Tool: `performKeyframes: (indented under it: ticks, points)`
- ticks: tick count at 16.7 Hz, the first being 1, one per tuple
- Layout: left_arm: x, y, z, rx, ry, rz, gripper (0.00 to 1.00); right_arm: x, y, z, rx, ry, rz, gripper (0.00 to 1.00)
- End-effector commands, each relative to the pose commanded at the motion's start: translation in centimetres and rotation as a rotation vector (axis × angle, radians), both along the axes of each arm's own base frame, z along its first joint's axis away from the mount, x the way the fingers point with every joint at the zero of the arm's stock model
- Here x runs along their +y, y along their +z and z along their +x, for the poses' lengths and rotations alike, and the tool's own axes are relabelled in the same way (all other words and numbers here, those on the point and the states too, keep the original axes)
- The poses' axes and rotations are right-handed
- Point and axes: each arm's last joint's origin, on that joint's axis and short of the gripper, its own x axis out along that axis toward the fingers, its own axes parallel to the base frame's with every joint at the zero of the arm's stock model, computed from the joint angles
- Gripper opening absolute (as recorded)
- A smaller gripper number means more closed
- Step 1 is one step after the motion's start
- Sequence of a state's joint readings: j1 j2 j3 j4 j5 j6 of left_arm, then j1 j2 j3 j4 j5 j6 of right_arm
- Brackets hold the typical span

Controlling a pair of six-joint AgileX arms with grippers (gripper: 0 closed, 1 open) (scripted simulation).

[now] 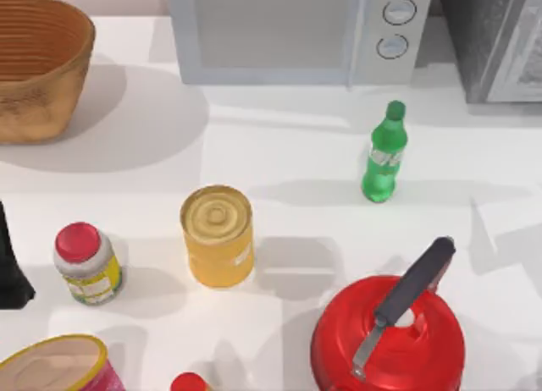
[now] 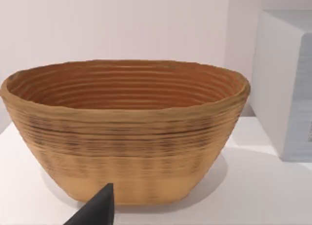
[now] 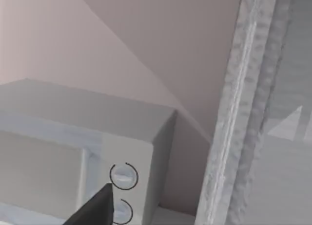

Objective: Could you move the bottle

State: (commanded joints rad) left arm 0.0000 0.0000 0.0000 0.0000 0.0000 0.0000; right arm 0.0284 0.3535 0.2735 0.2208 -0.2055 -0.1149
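While the white microwave (image 1: 296,31) spans the table's (image 1: 296,154) back edge, a woven basket (image 1: 38,65) sits at back left and a red kettle (image 1: 388,340) at front right. Between them stand a yellow can (image 1: 218,235) and a red-capped jar (image 1: 86,263). Upright and untouched, the green bottle (image 1: 385,152) stands right of centre, before the microwave. Whether either gripper's fingers are spread, I cannot tell.

A green bottle (image 1: 385,154) is showing a white-green label; the kettle (image 1: 388,340) is gleaming red, the can (image 1: 218,236) yellow.
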Motion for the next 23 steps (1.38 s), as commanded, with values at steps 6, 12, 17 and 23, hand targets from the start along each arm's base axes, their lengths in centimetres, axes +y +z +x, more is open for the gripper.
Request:
performKeyframes:
  ticks: [6, 12, 17, 23]
  points:
    - [0.0, 0.0, 0.0, 0.000, 0.000, 0.000, 1.00, 2.3, -0.8, 9.4, 0.247, 0.260, -0.124, 1.00]
    - [0.0, 0.0, 0.0, 0.000, 0.000, 0.000, 1.00, 4.9, -8.1, 15.1, 0.552, 0.443, -0.169, 1.00]
    - [0.0, 0.0, 0.0, 0.000, 0.000, 0.000, 1.00, 5.8, -10.3, 15.8, 0.635, 0.491, -0.177, 1.00]
    - [0.0, 0.0, 0.0, 0.000, 0.000, 0.000, 1.00, 6.4, -10.3, 16.7, 0.619, 0.487, -0.176, 1.00]
